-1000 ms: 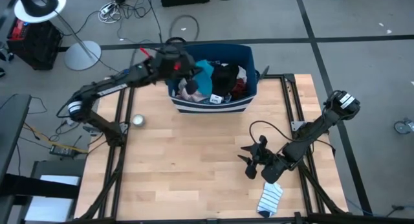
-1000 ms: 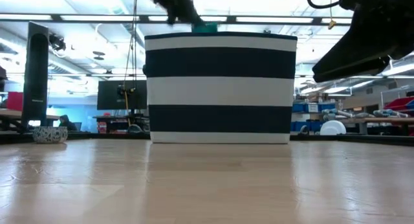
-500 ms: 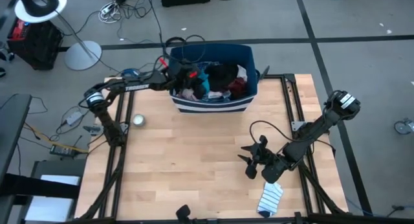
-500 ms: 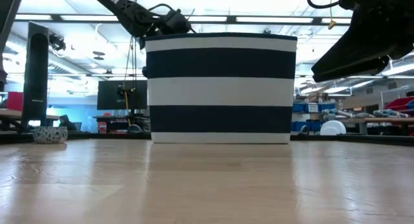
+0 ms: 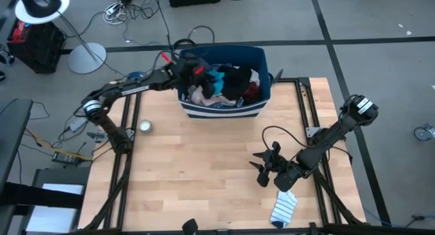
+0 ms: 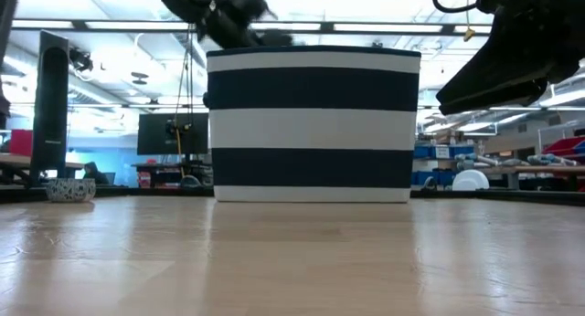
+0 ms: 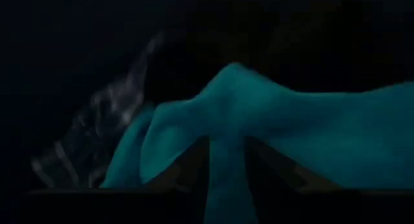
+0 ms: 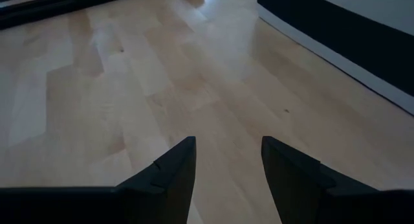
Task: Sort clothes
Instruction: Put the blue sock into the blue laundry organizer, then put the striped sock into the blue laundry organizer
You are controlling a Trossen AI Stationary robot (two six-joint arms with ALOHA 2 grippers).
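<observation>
The left tool [image 5: 202,73], shut a second ago, now hangs over the bin [image 5: 260,58]; whether it grips the teal garment [image 5: 216,80] below is unclear. The right tool [image 5: 264,168] waits, fingers apart, beside a striped sock [image 5: 283,208] on the table [image 5: 197,174].

A teal cloth [image 7: 304,140] fills about a third of the left wrist view — a soft, folded piece with a rounded bulge near the middle and a broad smooth stretch running to one edge. A narrow strip of the same teal hangs between the arm's two dark fingers [image 7: 178,175], which show only as dim wedges on either side of it; they stand a little apart with the cloth in the gap, and a grip cannot be made out. Beside the teal piece lies a darker fabric with pale grey mottling [image 7: 103,130], touching it — its kind is too dim to tell. Everything around them is black shadow.
</observation>
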